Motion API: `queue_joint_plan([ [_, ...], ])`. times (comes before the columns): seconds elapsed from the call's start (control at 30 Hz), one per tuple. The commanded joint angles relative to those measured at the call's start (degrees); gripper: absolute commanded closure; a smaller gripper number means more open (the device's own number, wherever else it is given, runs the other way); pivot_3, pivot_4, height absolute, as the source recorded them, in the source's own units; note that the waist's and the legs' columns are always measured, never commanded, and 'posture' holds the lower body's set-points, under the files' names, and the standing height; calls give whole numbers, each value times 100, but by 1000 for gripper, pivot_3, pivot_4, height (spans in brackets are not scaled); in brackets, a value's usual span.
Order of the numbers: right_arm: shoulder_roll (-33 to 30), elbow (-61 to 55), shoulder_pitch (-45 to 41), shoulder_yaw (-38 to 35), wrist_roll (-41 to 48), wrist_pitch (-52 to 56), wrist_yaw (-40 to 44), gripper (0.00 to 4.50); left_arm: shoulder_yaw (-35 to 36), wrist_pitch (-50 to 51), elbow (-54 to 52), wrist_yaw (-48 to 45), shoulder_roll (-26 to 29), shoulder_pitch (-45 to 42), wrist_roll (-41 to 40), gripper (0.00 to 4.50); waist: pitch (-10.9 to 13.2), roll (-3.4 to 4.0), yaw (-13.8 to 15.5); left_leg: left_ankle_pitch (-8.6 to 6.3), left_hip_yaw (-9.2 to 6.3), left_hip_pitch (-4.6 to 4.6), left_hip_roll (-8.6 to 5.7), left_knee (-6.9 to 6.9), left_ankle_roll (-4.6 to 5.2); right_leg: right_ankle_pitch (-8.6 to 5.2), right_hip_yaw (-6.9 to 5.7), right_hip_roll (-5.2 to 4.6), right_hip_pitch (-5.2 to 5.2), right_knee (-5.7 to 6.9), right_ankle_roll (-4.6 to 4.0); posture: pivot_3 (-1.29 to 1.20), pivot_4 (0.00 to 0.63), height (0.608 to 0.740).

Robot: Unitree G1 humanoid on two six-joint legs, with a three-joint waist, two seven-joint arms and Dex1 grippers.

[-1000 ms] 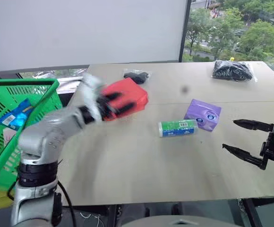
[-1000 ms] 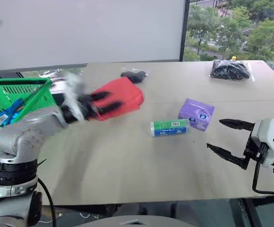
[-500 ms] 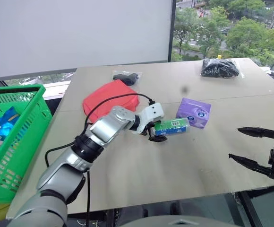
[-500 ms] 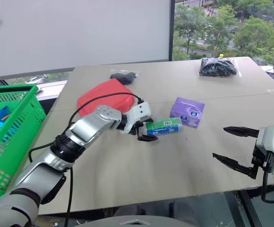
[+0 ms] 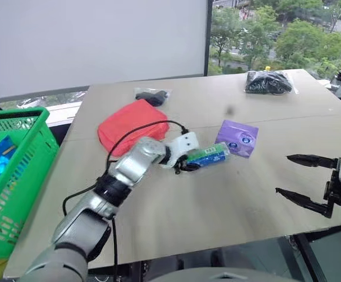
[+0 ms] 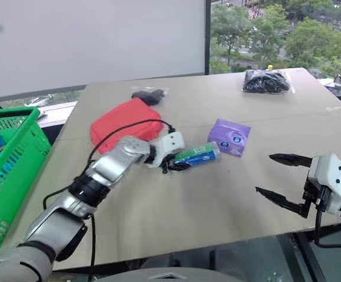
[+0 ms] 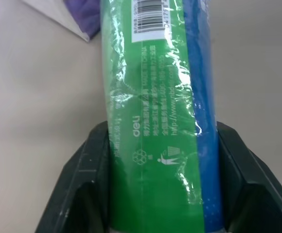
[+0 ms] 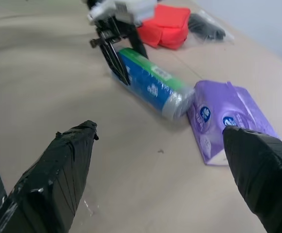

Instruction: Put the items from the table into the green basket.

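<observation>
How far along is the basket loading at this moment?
Early on. The green basket already holds some packaged goods. In hand: the left gripper straddles the green roll, which lies on the table. Left: red pouch, purple packet, two bags of black things.

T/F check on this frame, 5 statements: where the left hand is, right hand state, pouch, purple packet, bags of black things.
1. The left hand has its fingers on either side of the green-and-blue roll. True.
2. The right hand holds the purple packet. False: it is open, holding nothing, off to the side of the packet.
3. The red pouch lies in the green basket. False: it lies on the table.
4. The purple packet lies beside the far end of the roll. True.
5. Both clear bags of black things sit together. False: the other bag is beside the red pouch.
</observation>
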Motion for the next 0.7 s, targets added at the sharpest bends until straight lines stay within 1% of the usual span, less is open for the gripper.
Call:
queue_joint_plan([
  [0.03,84,23,-499,321,113,-94,-102,0,2128,662,-646,850,91,-147,-782,2180,2,-4,59,1,-10,3,-1,7,-1,1,-10,-1,-10,2,-1,39,0,740],
  [0.1,219,66,-962,663,197,-99,-151,0,3084,655,-552,1849,-53,-296,-741,2180,2,-3,121,1,-18,10,-7,7,-2,1,-18,-10,1,5,-1,79,0,740],
  [0.13,280,72,-1146,783,248,-86,-164,0,3411,639,-521,2236,-127,-386,-729,2180,4,-6,154,1,-18,15,-8,5,-2,1,-18,-12,4,5,-1,99,0,740],
  [0.2,466,58,-1695,1111,408,23,-249,0,4097,328,-310,3320,-225,-661,-473,2180,6,-11,216,3,-23,18,-10,5,-6,3,-24,-17,5,4,-2,115,0,740],
  [0.23,555,59,-1997,1307,461,69,-275,0,4492,208,-179,3940,-251,-809,-349,2180,6,-13,248,16,-30,16,-12,5,-31,4,-31,-21,5,5,-3,133,0,740],
  [0.3,679,78,-2523,1693,447,139,-281,0,5027,-108,21,4921,-210,-885,-46,2180,6,-17,306,19,-37,8,-17,3,-37,6,-35,-28,-5,5,-5,144,0,740],
  [0.37,843,133,-3038,2019,436,190,-306,0,5442,-281,73,5576,-254,-809,76,2180,4,-21,330,19,-36,5,-18,-2,-40,8,-33,-30,-17,4,-8,158,0,740],
  [0.43,978,188,-3421,2209,461,228,-353,0,5687,-360,35,5995,-315,-719,167,2180,-13,-49,476,19,-43,-10,-21,-13,-41,8,-40,-36,-35,0,-9,164,0,740],
  [0.53,1203,256,-3967,2423,526,308,-429,0,6193,-383,-41,6566,-461,-729,21,2180,-37,-93,685,19,-67,-70,-44,-11,-43,9,-65,-63,-90,5,-10,179,0,740],
  [0.57,1247,257,-4077,2457,569,341,-430,0,6362,-340,-9,6680,-477,-767,-74,2180,-45,-113,758,21,-87,-103,-52,4,-45,10,-84,-71,-108,5,-10,182,0,740],
  [0.6,1283,259,-4150,2479,612,365,-419,0,6535,-250,81,6769,-486,-828,-198,2180,-57,-134,825,22,-101,-117,-58,7,-48,11,-100,-78,-117,6,-11,182,0,740],
  [0.7,1327,281,-4250,2514,684,385,-385,0,6858,16,295,6980,-523,-948,-514,2180,-70,-154,976,23,-127,-121,-66,6,-49,13,-134,-89,-113,4,-16,183,0,740],
])
